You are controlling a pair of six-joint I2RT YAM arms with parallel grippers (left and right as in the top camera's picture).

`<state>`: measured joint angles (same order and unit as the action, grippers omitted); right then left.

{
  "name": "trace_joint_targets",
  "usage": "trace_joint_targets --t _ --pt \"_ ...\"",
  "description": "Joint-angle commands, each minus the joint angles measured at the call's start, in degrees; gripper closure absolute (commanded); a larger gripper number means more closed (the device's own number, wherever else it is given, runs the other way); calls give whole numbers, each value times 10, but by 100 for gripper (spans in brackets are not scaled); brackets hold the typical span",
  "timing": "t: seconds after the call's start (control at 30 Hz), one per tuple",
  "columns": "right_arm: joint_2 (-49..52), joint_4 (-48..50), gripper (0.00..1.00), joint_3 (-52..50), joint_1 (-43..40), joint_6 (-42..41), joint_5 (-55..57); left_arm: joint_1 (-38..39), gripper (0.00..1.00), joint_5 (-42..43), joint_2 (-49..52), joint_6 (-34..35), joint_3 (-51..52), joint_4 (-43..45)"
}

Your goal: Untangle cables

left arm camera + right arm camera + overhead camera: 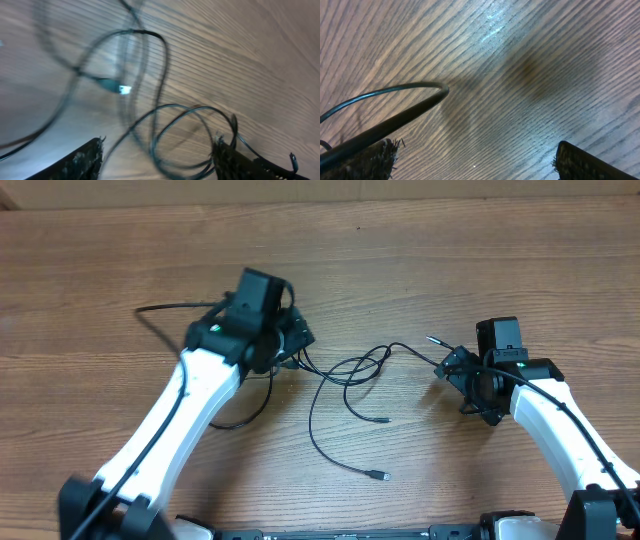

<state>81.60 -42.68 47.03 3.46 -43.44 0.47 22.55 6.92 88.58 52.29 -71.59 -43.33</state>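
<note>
While the cables (pixel 350 370) lie in loose black loops at centre frame on the wooden table (pixel 90 270), left gripper (pixel 157 150) at centre left, fingers apart with several loops between them, right gripper (pixel 475 155) at centre right, jaws spread wide, one strand at lower left of its view.

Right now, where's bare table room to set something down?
Bare: the table along its far edge, and left of the left arm. Crowded: the middle, cables looping between left end effector and right end effector.
</note>
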Motion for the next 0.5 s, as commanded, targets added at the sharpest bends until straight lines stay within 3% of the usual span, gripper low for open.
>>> trace_joint_targets --t 0.0,0.17,0.23,0.37,0.47 --pt "-2 1 0 0 -1 4 9 7 31 66 54 -10 5 35" --pt "-3 1 0 0 -1 4 9 7 33 105 132 -9 5 56" --pt "-2 1 0 0 -1 4 9 7 46 105 157 -9 5 75" --pt "-3 1 0 0 -1 4 9 7 91 112 189 -9 5 144" --pt "-2 1 0 0 -1 4 9 6 96 115 185 -27 4 203"
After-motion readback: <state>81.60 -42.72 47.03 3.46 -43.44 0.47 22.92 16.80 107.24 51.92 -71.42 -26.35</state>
